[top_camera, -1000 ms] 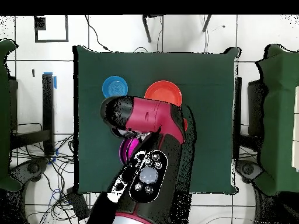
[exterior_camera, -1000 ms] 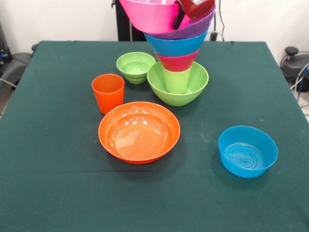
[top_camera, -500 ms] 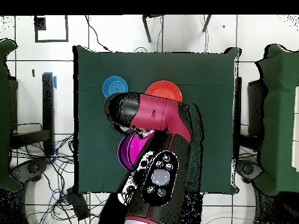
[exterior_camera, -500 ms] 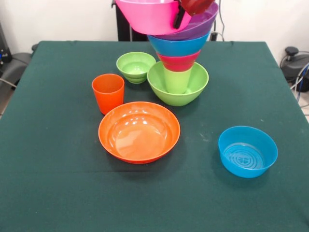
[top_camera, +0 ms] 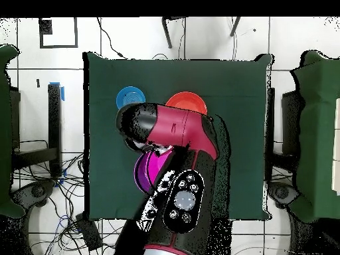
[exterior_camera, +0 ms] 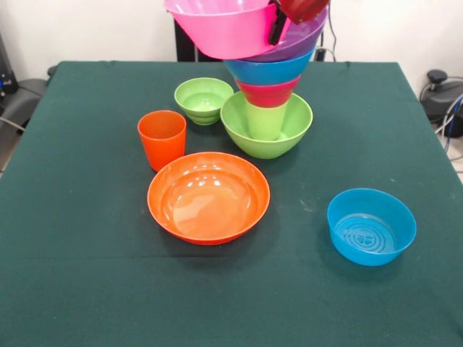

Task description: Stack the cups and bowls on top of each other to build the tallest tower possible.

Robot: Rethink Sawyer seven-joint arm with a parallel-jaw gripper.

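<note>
Pink bowl (exterior_camera: 221, 27) overhangs the tower (exterior_camera: 269, 90) leftward, its rim pinched by the claw (exterior_camera: 278, 25).

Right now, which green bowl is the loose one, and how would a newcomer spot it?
In the front view, find the tower at the table's far middle, standing in a big green bowl. Just left of that base sits the small green bowl, behind the orange cup. It is smaller, ridged and empty.

Showing: cups, two, orange (exterior_camera: 161, 137) and lime green (exterior_camera: 265, 120); bowls, eight, five stacked, three sitting loose.
</note>
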